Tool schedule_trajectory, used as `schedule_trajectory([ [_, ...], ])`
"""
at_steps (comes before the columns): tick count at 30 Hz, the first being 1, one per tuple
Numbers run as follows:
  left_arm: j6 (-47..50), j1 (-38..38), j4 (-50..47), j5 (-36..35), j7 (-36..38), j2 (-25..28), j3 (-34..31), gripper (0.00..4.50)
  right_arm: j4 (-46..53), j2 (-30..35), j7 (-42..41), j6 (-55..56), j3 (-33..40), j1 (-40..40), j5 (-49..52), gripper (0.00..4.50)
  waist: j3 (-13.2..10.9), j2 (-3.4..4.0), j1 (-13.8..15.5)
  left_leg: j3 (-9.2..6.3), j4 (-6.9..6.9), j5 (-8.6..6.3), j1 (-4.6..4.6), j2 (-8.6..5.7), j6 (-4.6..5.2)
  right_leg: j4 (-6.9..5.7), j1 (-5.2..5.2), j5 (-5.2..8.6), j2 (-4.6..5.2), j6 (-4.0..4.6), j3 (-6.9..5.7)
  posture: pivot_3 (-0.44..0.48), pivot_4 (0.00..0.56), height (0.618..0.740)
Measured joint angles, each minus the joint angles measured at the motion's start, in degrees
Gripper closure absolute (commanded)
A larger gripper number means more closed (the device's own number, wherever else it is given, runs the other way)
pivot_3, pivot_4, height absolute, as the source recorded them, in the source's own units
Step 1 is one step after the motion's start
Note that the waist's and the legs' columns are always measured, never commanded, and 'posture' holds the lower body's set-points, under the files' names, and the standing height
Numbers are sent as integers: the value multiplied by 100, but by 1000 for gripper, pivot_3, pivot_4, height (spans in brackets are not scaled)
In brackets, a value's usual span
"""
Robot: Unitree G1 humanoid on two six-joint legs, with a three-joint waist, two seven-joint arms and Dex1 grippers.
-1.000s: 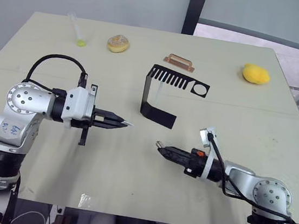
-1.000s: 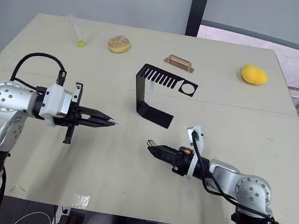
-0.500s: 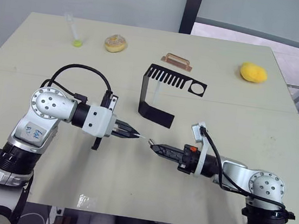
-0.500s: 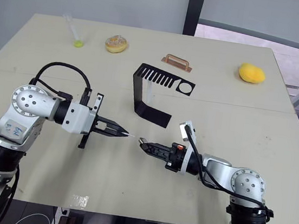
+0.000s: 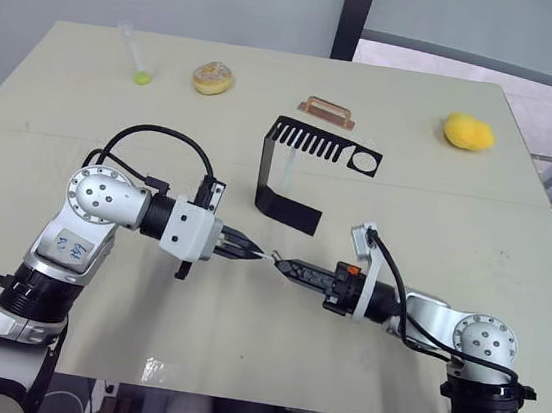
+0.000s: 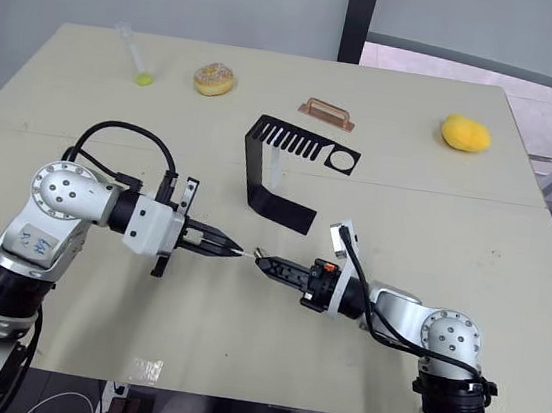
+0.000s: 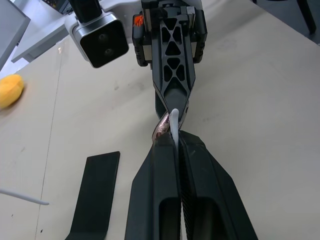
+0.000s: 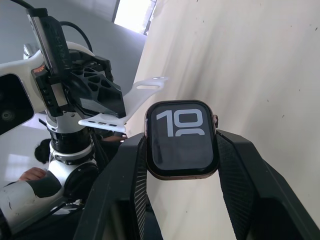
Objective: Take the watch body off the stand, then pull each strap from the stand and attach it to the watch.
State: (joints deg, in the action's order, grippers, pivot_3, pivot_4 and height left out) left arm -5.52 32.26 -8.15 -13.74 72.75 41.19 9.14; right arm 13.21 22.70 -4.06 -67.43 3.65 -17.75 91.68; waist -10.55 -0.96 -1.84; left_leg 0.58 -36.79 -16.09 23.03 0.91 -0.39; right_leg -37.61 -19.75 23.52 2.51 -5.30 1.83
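Strap (image 7: 173,120) now close to watch body (image 8: 182,138)

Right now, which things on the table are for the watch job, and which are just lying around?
For the job:
- watch body, held in the right gripper
- white strap, held in the left gripper
- black stand

Just lying about:
- copper handle
- yellow lemon-like thing
- donut
- clear tube with a green tip

Watch body (image 8: 180,139) glossy glass face, coppery metal rim; strap (image 8: 131,104) smooth matt white; stand (image 5: 300,175) matt black sheet
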Motion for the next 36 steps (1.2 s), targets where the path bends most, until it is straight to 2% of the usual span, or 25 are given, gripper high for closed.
schedule_trajectory([
  [36, -135, -61, 234, 205, -196, -40, 62, 4500, 17, 234, 0, 115, -229, 14, 118, 2990, 0, 0, 4, -4, -21, -2, 11, 0, 4, -5, -2, 0, 1, 0, -2, 0, 150, 740],
])
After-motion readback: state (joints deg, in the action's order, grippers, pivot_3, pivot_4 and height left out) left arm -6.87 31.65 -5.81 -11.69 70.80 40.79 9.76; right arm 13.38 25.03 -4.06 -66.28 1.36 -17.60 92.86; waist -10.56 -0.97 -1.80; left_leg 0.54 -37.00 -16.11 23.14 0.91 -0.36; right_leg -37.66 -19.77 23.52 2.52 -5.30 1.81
